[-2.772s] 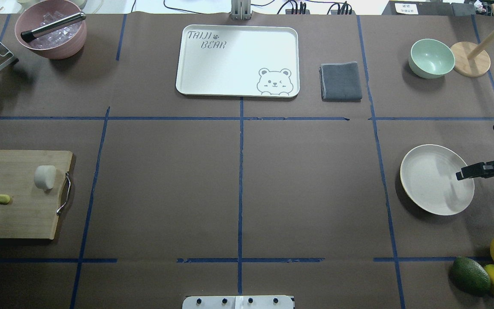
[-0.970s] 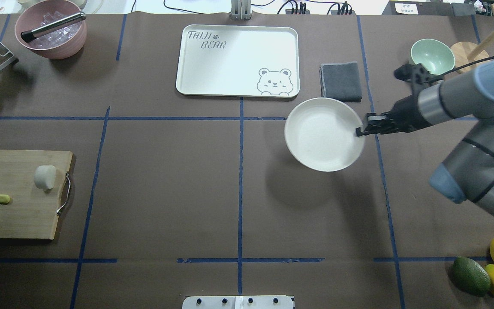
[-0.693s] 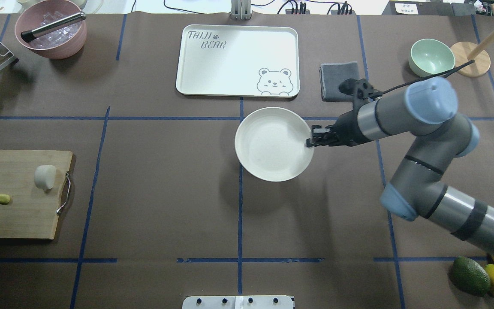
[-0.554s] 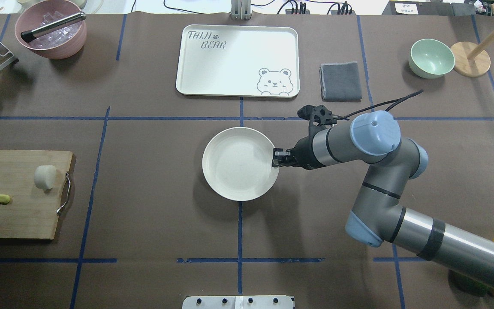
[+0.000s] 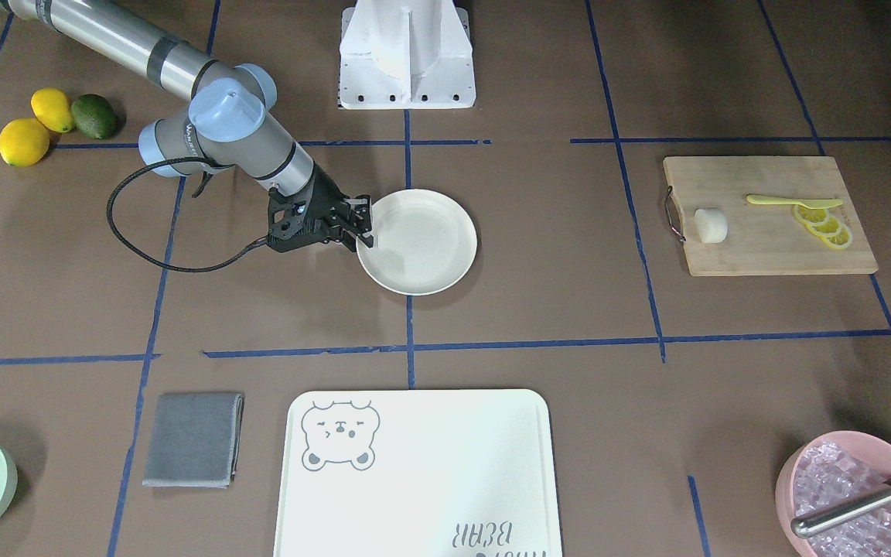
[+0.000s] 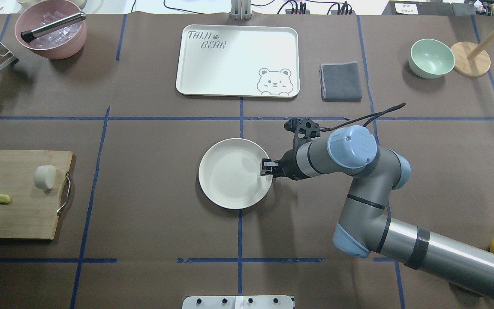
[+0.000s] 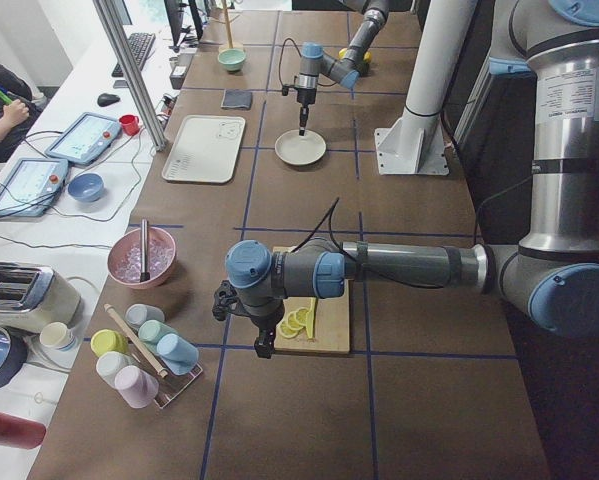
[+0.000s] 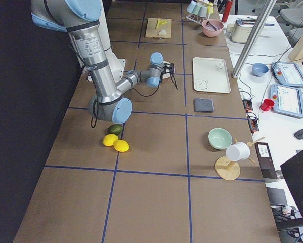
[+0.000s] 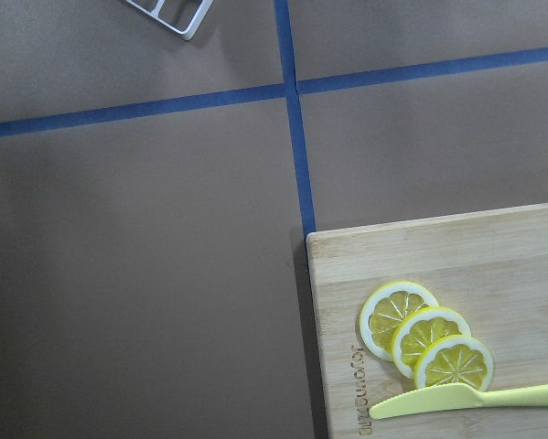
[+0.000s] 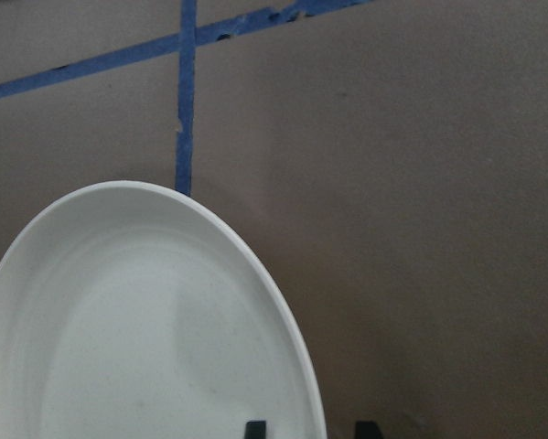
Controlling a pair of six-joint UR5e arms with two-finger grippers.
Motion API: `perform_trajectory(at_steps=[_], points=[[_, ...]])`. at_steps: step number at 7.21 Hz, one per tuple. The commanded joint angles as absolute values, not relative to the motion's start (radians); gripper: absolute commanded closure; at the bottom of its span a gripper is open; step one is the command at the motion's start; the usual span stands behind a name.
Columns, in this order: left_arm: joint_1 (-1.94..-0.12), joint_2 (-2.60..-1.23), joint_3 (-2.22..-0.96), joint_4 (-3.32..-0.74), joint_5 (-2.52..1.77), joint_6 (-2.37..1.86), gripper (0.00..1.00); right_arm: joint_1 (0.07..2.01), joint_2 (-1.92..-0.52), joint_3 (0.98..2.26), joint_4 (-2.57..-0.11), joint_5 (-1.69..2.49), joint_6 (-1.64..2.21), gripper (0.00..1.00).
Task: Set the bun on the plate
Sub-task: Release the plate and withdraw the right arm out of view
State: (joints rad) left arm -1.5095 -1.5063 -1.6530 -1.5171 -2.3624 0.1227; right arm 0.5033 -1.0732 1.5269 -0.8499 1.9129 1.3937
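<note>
- Right gripper [image 6: 266, 167] is letting go of the plate's rim; bare table [image 6: 152, 193] is lying all around.
- Plate is sitting slightly nearer the robot than a moment ago.
- Left gripper [image 7: 263, 347]: cannot tell its opening.

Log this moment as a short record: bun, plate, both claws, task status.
bun: lying on the cutting board, near its handle end, nothing touching it
plate: mid-table, empty, rim being let go by the right claw
right claw: opening around the plate's rim
left claw: by the cutting board's end with the lemon slices; open or shut cannot be told
task status: bun not yet on plate
</note>
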Motion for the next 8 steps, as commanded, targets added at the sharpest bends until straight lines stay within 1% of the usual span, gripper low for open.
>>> perform_trajectory(at_steps=[1, 2, 4, 5, 6, 7, 8], points=[[-1.508, -1.506, -1.654, -1.517, -2.362, 0.123, 0.0, 0.556, -1.035, 1.631, -1.137, 1.996, 1.379, 0.01], [-1.508, -1.506, -1.654, -1.517, -2.362, 0.124, 0.0, 0.612, -1.045, 1.702, -1.29, 2.061, 1.362, 0.0], [-1.506, -1.508, -1.655, -1.519, -2.362, 0.124, 0.0, 0.69, -1.061, 1.797, -1.635, 2.063, 1.135, 0.0], [-1.508, -1.508, -1.657, -1.519, -2.362, 0.124, 0.0, 0.748, -1.113, 1.871, -1.714, 2.062, 0.98, 0.0], [-1.497, -1.508, -1.658, -1.519, -2.361, 0.124, 0.0, 0.806, -1.259, 1.987, -1.729, 2.071, 0.806, 0.0], [-1.49, -1.509, -1.657, -1.519, -2.359, 0.124, 0.0, 0.896, -1.387, 2.047, -1.727, 2.082, 0.643, 0.0], [-1.486, -1.509, -1.657, -1.517, -2.359, 0.123, 0.0, 1.016, -1.49, 2.057, -1.721, 2.136, 0.439, 0.0]])
